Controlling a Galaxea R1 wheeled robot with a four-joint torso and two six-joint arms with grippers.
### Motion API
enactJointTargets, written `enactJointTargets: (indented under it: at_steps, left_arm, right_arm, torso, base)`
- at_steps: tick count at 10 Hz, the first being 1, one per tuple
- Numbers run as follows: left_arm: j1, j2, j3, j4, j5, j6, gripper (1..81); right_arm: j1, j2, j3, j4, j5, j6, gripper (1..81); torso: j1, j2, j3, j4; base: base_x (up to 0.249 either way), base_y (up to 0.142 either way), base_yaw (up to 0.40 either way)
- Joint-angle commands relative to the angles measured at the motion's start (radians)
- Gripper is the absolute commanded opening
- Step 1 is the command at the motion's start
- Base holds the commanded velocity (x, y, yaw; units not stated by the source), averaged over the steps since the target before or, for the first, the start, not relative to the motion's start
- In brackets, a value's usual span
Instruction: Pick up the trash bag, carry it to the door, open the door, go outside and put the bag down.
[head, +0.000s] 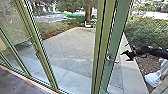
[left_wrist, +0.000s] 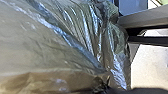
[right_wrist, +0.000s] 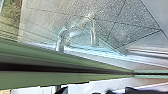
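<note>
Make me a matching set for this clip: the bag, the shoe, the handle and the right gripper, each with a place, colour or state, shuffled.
1. Bag
2. Shoe
3. Handle
4. Right gripper

A. White
B. Black, open
C. Wrinkled and shiny
D. Mounted on a green frame

Right pairs: 1-C, 2-A, 3-D, 4-B

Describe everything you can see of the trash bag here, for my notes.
The trash bag shows large in the left wrist view, close to the camera. It looks like thin, glossy, partly see-through plastic, greyish tan with bluish glints and a browner patch. One side is fairly smooth with fine creases; the other is bunched into long, tight folds. Its full shape, its contents and what holds or touches it cannot be told.
</note>
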Motion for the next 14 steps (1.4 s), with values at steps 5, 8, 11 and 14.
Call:
enactJointTargets:
  at_steps: [5, 8, 11, 14]
  left_arm:
    - [-0.010, 0.005, 0.006, 0.006, 0.072, 0.003, 1.0]
    - [-0.010, 0.005, 0.006, 0.005, 0.072, 0.003, 1.0]
    - [-0.010, 0.005, 0.006, 0.003, 0.072, 0.003, 1.0]
    - [-0.010, 0.006, 0.006, 0.000, 0.072, 0.003, 1.0]
  right_arm:
    - [0.234, -0.064, 0.010, -0.111, 0.021, -0.045, 81.1]
    - [0.257, -0.065, 0.024, -0.170, -0.013, -0.045, 81.1]
    - [0.302, -0.067, 0.040, -0.351, -0.090, -0.045, 81.1]
    - [0.354, -0.085, 0.125, -0.479, -0.118, -0.045, 81.1]
  torso:
    - [0.000, 0.000, 0.000, 0.000]
    - [0.000, 0.000, 0.000, 0.000]
    - [0.000, 0.000, 0.000, 0.000]
    - [0.000, 0.000, 0.000, 0.000]
  base:
    - [0.000, 0.000, 0.000]
    - [0.000, 0.000, 0.000]
    - [0.000, 0.000, 0.000]
    - [0.000, 0.000, 0.000]
